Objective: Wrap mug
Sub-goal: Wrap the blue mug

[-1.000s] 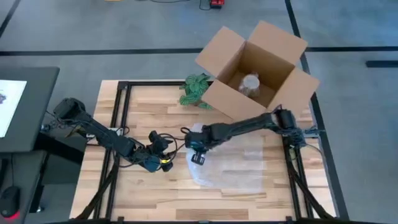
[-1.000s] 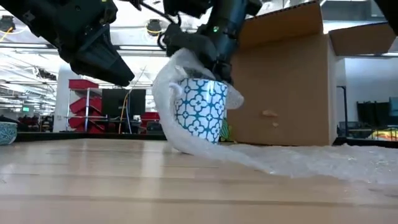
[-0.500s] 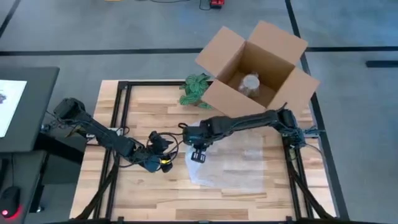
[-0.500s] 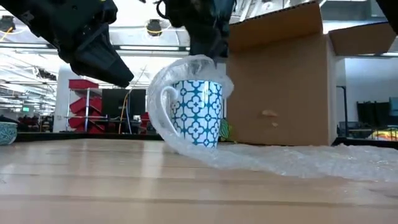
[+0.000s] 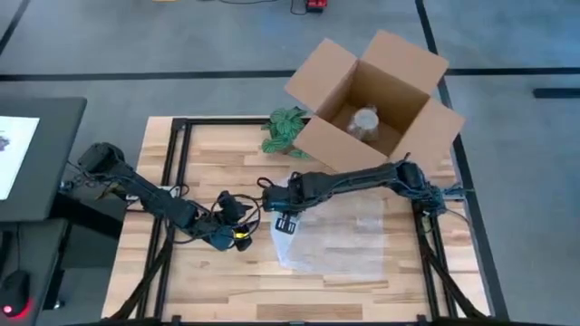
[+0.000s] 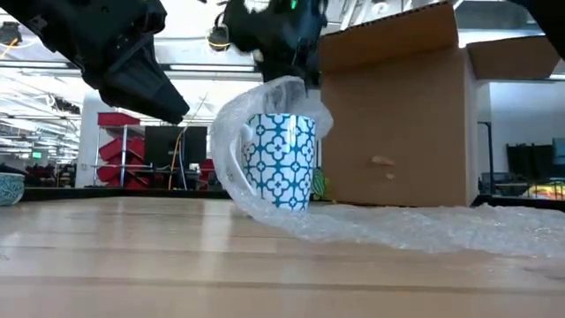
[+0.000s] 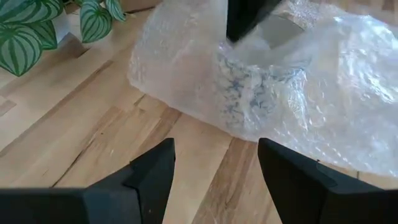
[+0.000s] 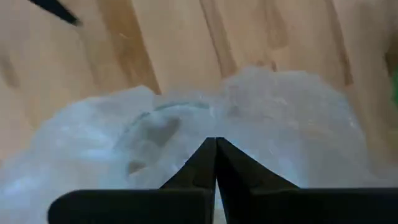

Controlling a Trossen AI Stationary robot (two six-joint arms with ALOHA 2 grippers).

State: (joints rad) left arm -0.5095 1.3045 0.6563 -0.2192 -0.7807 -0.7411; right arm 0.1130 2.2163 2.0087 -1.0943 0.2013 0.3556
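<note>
Two dark fingers of the right gripper (image 8: 215,163) press together with no bubble wrap between them, just above the mug (image 6: 281,161). In the low view the right gripper (image 6: 287,62) hangs directly over the mug's rim, and the sheet arches by itself down and around the handle side of the mug, then trails flat across the worktop (image 5: 217,163) toward its right edge. The mug, white with a blue-green tile pattern, stands upright on the wrap near the middle of the worktop, with its handle under the curl of plastic. From above, the right arm reaches in from the right edge to that spot, and the mug itself is hidden under the gripper and the wrap.

Just beside it, toward the left edge, the left gripper (image 5: 237,234) hovers with its fingers spread wide and nothing between them; its wrist view looks straight at the wrapped mug (image 7: 249,93) and touches neither mug nor sheet.

Near the back edge a small plant (image 5: 285,131) with striped green leaves stands on the worktop. Next to it, at the back right corner, sits an open cardboard box (image 5: 376,104).
</note>
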